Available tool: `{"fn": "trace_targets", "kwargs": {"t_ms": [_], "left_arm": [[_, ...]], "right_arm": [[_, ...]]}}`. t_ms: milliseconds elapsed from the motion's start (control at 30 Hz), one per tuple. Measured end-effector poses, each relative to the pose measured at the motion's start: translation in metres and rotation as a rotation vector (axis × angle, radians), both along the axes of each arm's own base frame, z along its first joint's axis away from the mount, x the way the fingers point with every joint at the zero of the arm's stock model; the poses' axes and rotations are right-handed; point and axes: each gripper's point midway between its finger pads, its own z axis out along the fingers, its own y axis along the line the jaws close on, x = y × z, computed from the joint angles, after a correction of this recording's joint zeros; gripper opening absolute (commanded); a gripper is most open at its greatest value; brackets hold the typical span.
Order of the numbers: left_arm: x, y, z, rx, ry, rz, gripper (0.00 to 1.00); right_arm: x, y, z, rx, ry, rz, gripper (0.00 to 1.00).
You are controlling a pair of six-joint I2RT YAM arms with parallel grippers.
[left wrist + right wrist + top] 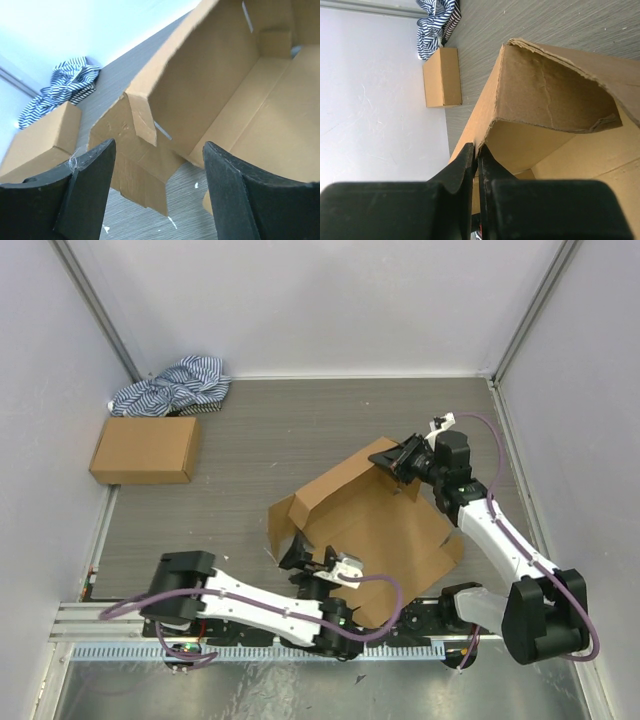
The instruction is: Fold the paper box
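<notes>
Paper box lies partly folded on table; right gripper pressed together, apparently pinching its raised wall; left gripper spread wide, empty, just beside near flap.

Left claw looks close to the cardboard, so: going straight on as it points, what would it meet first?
Probably a corner flap of the paper box, framed by the open left claw; depth unclear.

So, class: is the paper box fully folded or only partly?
Partly folded: the paper box has one long wall raised; its inside lies open.
</notes>
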Motion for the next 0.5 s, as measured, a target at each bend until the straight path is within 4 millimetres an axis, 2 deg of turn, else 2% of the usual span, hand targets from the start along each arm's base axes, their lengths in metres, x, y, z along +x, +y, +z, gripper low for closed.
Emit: {"fn": "trace_targets", "kwargs": {"t_ms": [100, 233, 333, 500], "left_arm": [[-0.004, 0.003, 0.033, -0.121, 0.025, -0.018, 0.76], [0.001, 0.020, 0.068, -0.241, 0.049, -0.014, 0.76], [0.011, 0.037, 0.088, -0.294, 0.057, 0.012, 0.74], [0.036, 0.071, 0.119, -0.340, 0.051, 0.100, 0.82]], "right_arm": [[0.004, 0.001, -0.003, 0.018, 0.000, -0.010, 0.06], [0.014, 0.003, -0.005, 0.049, -0.001, -0.023, 0.06], [0.022, 0.004, -0.007, 0.066, -0.003, -0.037, 0.06], [0.033, 0.004, -0.009, 0.084, -0.007, -0.065, 0.06]]}}
